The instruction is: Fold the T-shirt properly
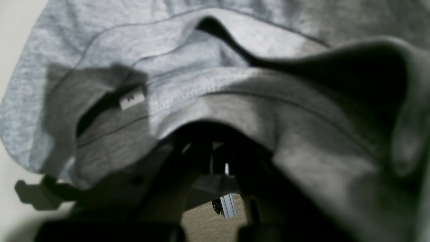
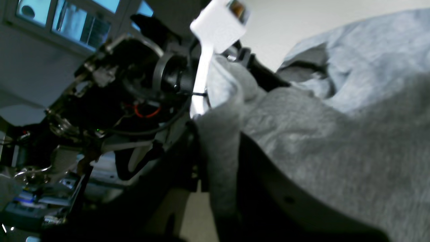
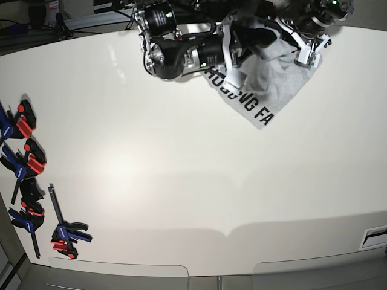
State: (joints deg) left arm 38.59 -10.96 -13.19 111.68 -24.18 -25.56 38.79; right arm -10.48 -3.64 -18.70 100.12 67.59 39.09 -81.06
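T-shirt [image 3: 266,84] hangs bunched, tapering to a downward corner, both grippers clamped on its upper edge.

The light heather-grey cotton T-shirt [image 3: 273,78] at the far right of the white table carried black block capital lettering along its hanging edge; only part of it showed in the base view, reading roughly "GGING FA", with the first letters creased and uncertain. In the left wrist view a small white sewn-in neck label [image 1: 131,99] bore a dark mark, too blurred to read.
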